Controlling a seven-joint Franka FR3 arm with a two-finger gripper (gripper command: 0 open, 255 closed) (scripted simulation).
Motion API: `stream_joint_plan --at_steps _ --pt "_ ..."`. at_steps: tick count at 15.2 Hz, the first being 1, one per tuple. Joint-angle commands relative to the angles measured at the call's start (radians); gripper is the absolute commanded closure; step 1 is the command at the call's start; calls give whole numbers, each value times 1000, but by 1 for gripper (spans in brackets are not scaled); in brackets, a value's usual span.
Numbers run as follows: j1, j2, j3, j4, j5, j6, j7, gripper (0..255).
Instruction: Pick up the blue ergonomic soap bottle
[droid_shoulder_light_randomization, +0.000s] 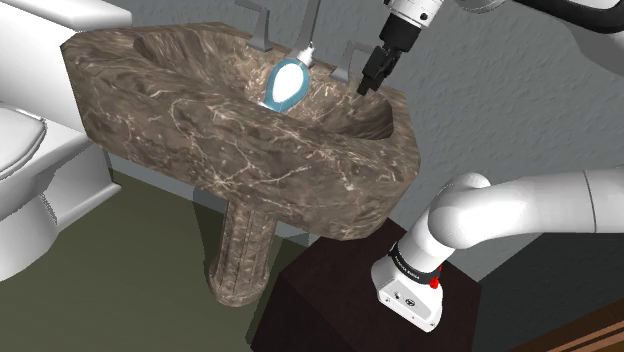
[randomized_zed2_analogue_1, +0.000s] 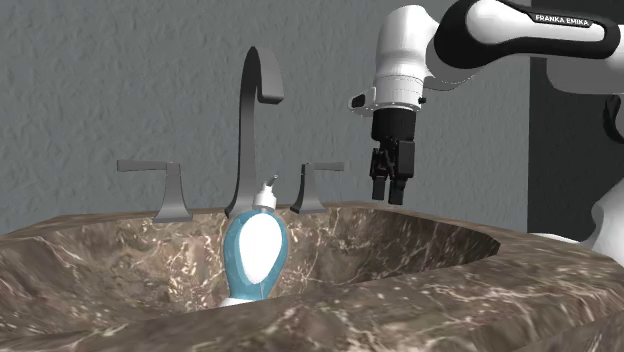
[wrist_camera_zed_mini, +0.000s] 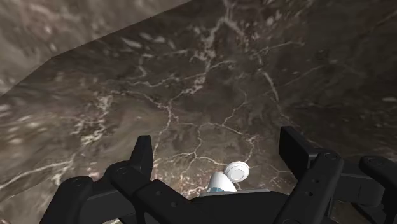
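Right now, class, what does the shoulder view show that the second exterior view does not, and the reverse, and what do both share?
Of these two, the shoulder view alone has the white toilet, the sink's pedestal and the dark stand. The second exterior view alone has the faucet's curved spout top and the arm's FRANKA EMIKA lettering. Both share the marbled sink, the blue soap bottle in its basin, and the open gripper above the basin, apart from the bottle.

Parted jaws, soap bottle (wrist_camera_zed_mini: 233, 176), marble basin (wrist_camera_zed_mini: 191, 95)
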Motion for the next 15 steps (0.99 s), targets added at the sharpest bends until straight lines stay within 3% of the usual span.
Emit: stream_joint_plan --at_steps 1,8,15 --pt "0 0 0 0 0 0 0 0" --pt "0 322 -35 285 61 -7 25 0" --pt "-4 645 -79 639 142 -87 42 0"
